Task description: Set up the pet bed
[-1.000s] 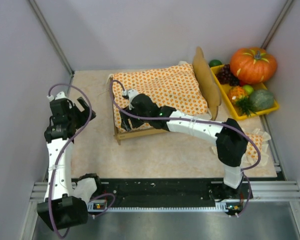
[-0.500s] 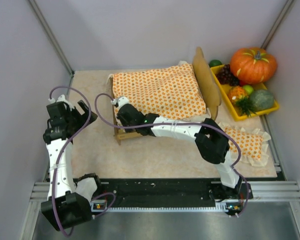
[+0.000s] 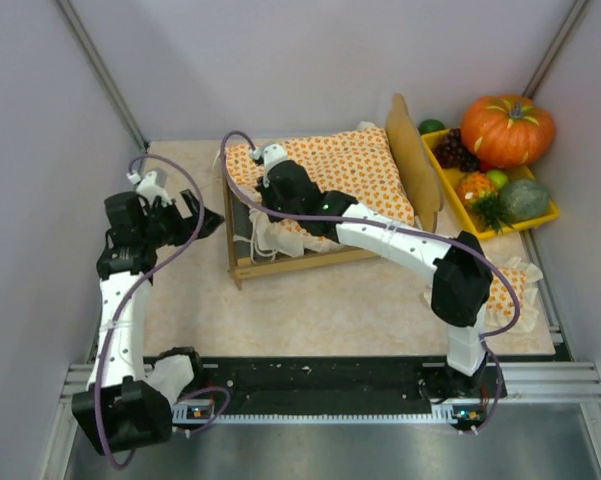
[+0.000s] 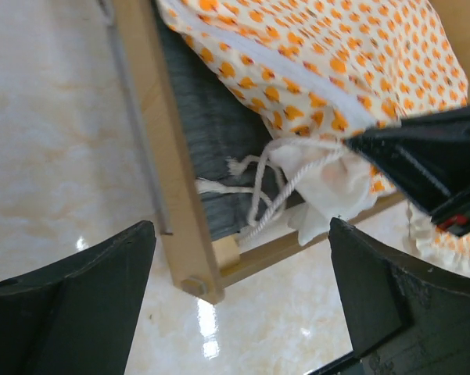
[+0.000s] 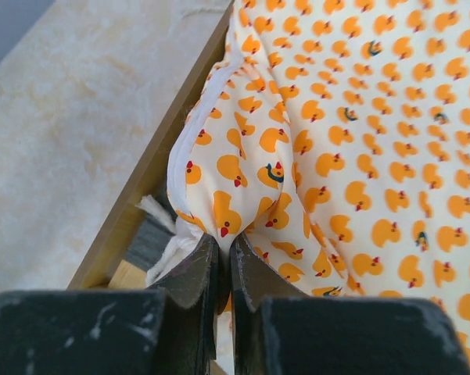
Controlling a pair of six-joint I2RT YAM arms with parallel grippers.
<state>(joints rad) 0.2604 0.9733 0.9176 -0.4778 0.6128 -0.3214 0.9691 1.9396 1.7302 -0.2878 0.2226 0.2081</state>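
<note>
The pet bed (image 3: 280, 264) lies mid-table, its rounded headboard (image 3: 412, 165) to the right. An orange-duck bedspread (image 3: 350, 175) covers most of it. My right gripper (image 3: 270, 212) is shut on a fold of the bedspread (image 5: 360, 117) near the foot-end left corner, fabric pinched at the right gripper's tips (image 5: 224, 246). The raised edge bares the grey base (image 4: 219, 133) and loose white cords (image 4: 274, 187). My left gripper (image 3: 202, 218) hovers open just left of the bed; in its wrist view the left gripper (image 4: 241, 234) frames the wooden corner post (image 4: 195, 273).
A small duck-print pillow (image 3: 505, 285) lies at the right, partly under my right arm. A yellow tray (image 3: 450, 180) of fruit and a pumpkin (image 3: 507, 128) stand at the back right corner. Walls close in on the left, back and right.
My right gripper shut on the bedspread's foot edge and drew it back toward the far-left corner, uncovering the base and cords. My left arm swung right toward the bed.
</note>
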